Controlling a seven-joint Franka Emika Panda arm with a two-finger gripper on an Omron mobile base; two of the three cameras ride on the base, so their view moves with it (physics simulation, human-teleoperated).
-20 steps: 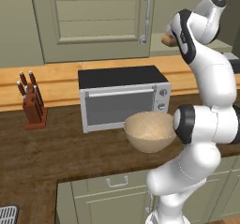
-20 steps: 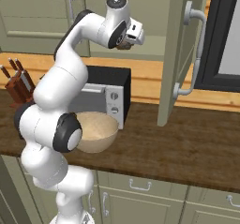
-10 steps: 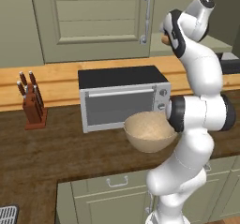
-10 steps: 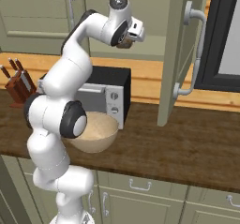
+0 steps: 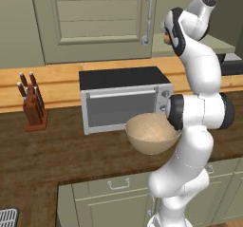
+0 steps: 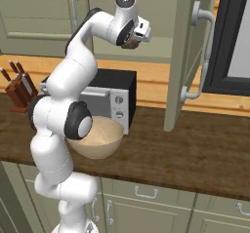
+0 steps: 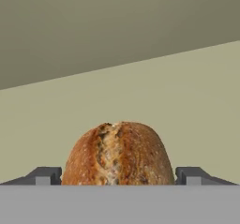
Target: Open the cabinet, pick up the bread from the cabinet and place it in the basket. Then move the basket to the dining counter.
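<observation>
1. Over the last second the upper arm is seen to have swung: in the left base view the wrist has shifted toward 1 o'clock, and the elbow joint, which covered the basket's right rim, now sits higher, still overlapping the rim's upper right.
2. The gripper [image 6: 131, 43] has hardly travelled in the right base view; it is kept at the mouth of the cabinet [image 6: 183, 56], whose door stands swung open.
3. The bread [image 7: 118, 153], a crusty golden-brown loaf with a split top, is seen in the hand view between the two dark fingertips [image 7: 44, 175], one at 9 o'clock of it and one at 3 o'clock. The fingers appear clenched on the loaf, though actual contact at the pads is hidden by the lower edge of the view.
4. Behind the loaf only plain sage panels are seen; whether it rests on the shelf or is lifted cannot be told.
5. The change is judged to be a reconfiguration for withdrawal: the grasp seems made, and carrying to the basket is the next step.
6. The basket [image 5: 152, 133] is seen on the dark wood counter [image 5: 52, 159], just in front of the microwave [image 5: 124, 98], at about 6 o'clock below the gripper. A knife block [image 5: 32, 107] stands well apart at 9 o'clock.
7. The arm is posed tall, forearm folded upward, hand turned toward the cabinet interior.
</observation>
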